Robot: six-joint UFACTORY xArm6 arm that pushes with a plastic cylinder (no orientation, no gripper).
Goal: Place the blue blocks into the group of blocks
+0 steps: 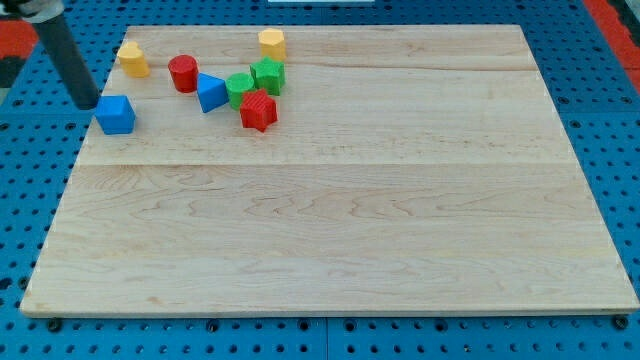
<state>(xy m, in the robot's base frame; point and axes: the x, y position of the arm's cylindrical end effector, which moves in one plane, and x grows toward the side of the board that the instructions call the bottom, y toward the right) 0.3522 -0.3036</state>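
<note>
A blue cube [116, 114] sits near the board's left edge at the view's upper left. My tip [88, 104] is just to its left, close to it or touching. A blue triangular block [209, 92] lies to the right, between a red cylinder [183, 73] and a green round block [239, 89]. A green star-like block [268, 76] and a red star-like block [258, 110] crowd next to them. The blue cube stands apart from this group.
A yellow block [132, 58] sits at the upper left above the blue cube. A yellow hexagonal block stands near the top edge. The wooden board [340, 220] lies on a blue perforated table [20, 230].
</note>
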